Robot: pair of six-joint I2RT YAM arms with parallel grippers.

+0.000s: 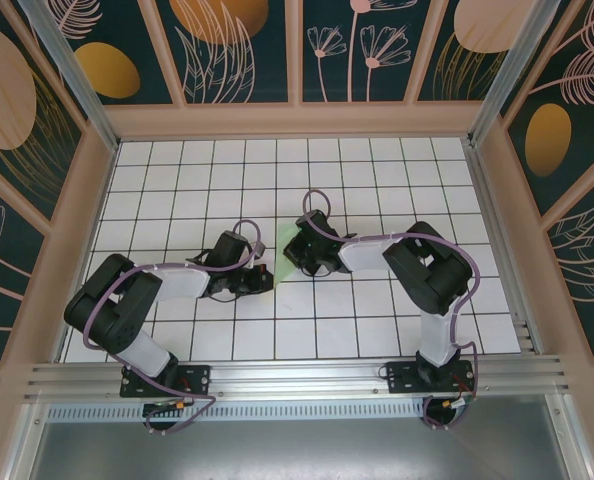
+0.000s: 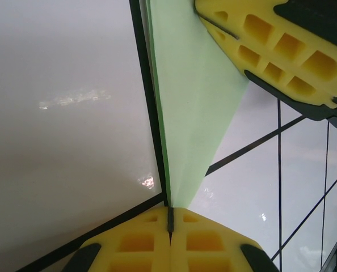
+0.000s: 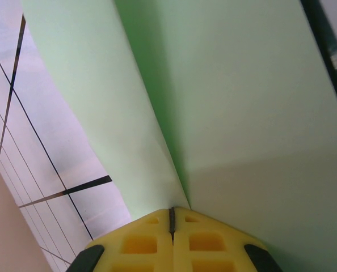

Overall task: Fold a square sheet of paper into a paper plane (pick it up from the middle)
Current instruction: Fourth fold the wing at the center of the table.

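**Over mid-desk, both claws clamped on a part-folded sheet**

Across the white grid-tiled desk I see my two arms bent inward, with their wrists nearly meeting above the middle tiles. Between them lies the pale mint-green sheet of thin paper, already creased. The right wrist camera shows a sharp valley running up its middle. From the left wrist it narrows to a slim wedge. It looks laid on the tiles, though I cannot tell whether every edge is touching them.

My right claw is pressed together on the near end of the crease, and its yellow pads meet with paper caught in the seam. My left claw is likewise clamped on the narrow tip of the wedge, opposite the right.

I judge we are mid-fold: the pickup is done and the dart is not yet finished. The next move needs my left claw to open and move up along the fold, while the right stays put, holding the paper. I can release one claw now that the paper rests on the desk, though a lone pull could tear or skew the crease.
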